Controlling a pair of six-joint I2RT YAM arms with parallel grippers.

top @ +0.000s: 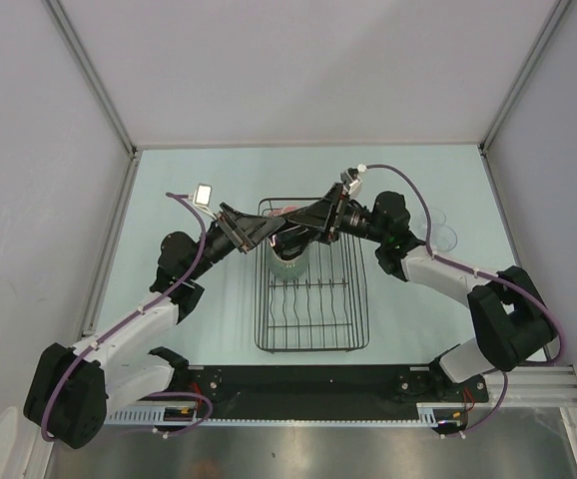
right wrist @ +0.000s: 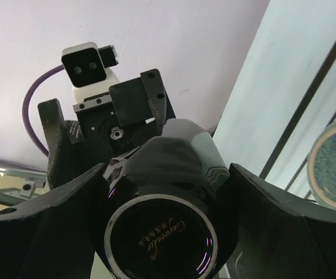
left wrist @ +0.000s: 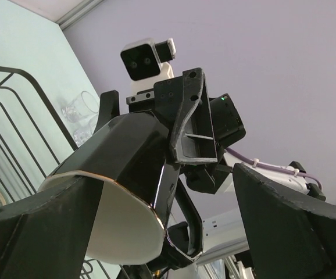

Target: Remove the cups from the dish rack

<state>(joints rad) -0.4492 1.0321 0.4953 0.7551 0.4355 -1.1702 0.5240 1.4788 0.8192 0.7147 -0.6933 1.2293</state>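
Black cup (right wrist: 156, 238) close; dish rack (right wrist: 307, 99) mostly cropped

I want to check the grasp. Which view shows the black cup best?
Right wrist: the black cup fills the centre, base and glossy wall sharp. Left wrist shows its white inside; top external barely shows it.

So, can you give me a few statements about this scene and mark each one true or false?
1. The black cup is between the right hand's fingers. True.
2. The clear tumblers stand inside the dish rack. False: they stand on the table, to the right of the rack.
3. The left hand is far from the black cup. False: its fingers are open around the cup's rim.
4. A pale-green cup sits in the rack. True.
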